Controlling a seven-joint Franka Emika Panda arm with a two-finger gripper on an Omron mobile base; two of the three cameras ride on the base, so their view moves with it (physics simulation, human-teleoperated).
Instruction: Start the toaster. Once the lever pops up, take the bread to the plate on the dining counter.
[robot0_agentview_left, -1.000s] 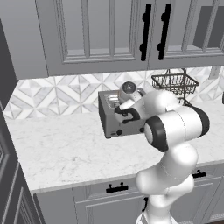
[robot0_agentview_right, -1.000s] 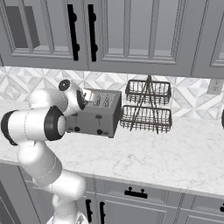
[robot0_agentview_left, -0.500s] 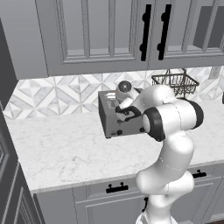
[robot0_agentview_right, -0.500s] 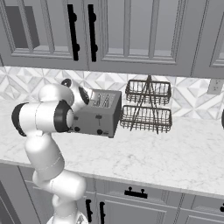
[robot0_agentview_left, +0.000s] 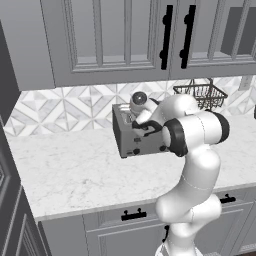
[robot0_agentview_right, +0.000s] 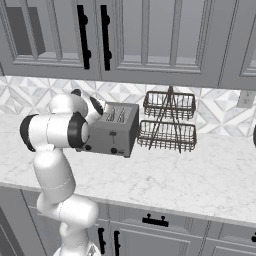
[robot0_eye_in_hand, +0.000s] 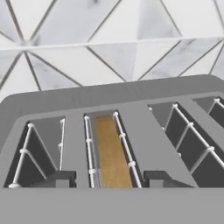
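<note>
The grey toaster (robot0_agentview_left: 131, 144) (robot0_agentview_right: 113, 133) stands on the marble worktop against the tiled wall. Looking down on the toaster's top (robot0_eye_in_hand: 144, 131) in the hand view, the golden-brown bread (robot0_eye_in_hand: 111, 153) sits upright in the second slot from the left. My gripper (robot0_eye_in_hand: 107, 180) hangs just above that slot. Its two dark fingertips (robot0_eye_in_hand: 59, 179) stand on either side of the slice, with a gap to it on both sides. In the base views my hand (robot0_agentview_left: 138, 120) (robot0_agentview_right: 98, 108) is bent over the toaster's top. The plate and the dining counter are out of view.
A two-tier black wire basket rack (robot0_agentview_right: 168, 123) (robot0_agentview_left: 200, 94) stands right of the toaster. Grey wall cabinets (robot0_agentview_right: 150, 40) hang close above. The marble worktop (robot0_agentview_right: 175, 175) stretches in front of and beside the toaster, with grey drawers below.
The arm's elbow has swung up and in toward the toaster, while the hand has stayed over the toaster's top.
</note>
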